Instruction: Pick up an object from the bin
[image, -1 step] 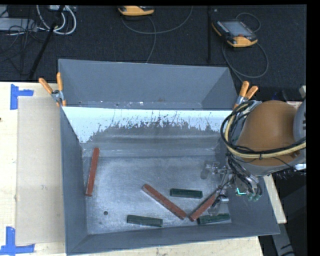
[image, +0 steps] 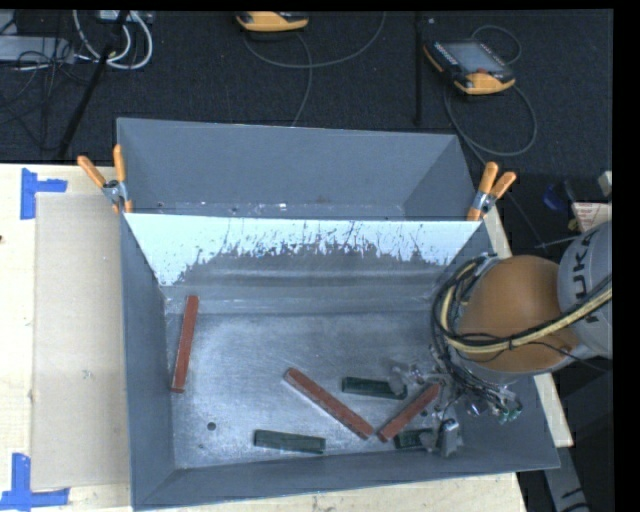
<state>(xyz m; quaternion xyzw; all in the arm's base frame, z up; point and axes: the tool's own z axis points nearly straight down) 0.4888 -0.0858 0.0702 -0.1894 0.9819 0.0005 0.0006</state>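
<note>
My gripper (image: 452, 398) is low in the bin's front right corner, under the arm's orange dome. Directly beside it lies a short red-brown stick (image: 407, 414), slanting up to the right, with its upper end reaching the gripper. A small dark green block (image: 411, 440) lies just below that stick, near the front wall. Another dark green block (image: 372, 386) rests left of the gripper. A longer red-brown stick (image: 326, 402) runs diagonally across the middle of the floor, its lower end meeting the short stick.
A third red-brown stick (image: 183, 343) lies along the left wall, nearly upright in the view. One dark green block (image: 289, 441) sits near the front wall, left of centre. The arm and its cables cover the right rim.
</note>
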